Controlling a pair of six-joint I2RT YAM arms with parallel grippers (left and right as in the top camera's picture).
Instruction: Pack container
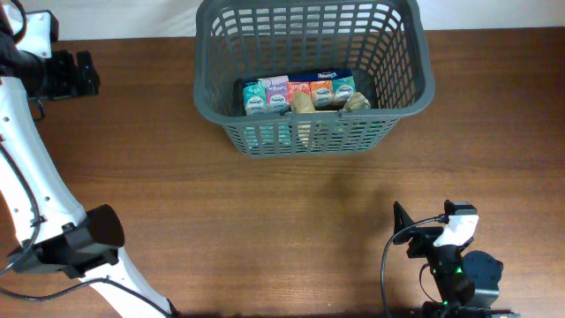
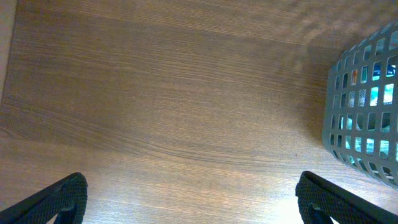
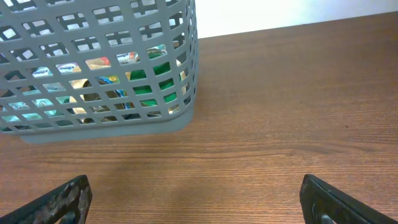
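Right wrist: container [image 3: 124,122] ahead-left of gripper [image 3: 194,198]

Overhead looks straight down; the left wrist view looks steeply down, the right skims the table [image 1: 221,203], all sharing the container [image 1: 313,134].

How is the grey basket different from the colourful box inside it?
The basket is plain grey with holes in its sides; the colourful box is solid, with teal, pink, orange, red and green panels. The basket is much bigger and stands on the table; the box lies inside it. Both look rectangular from above.
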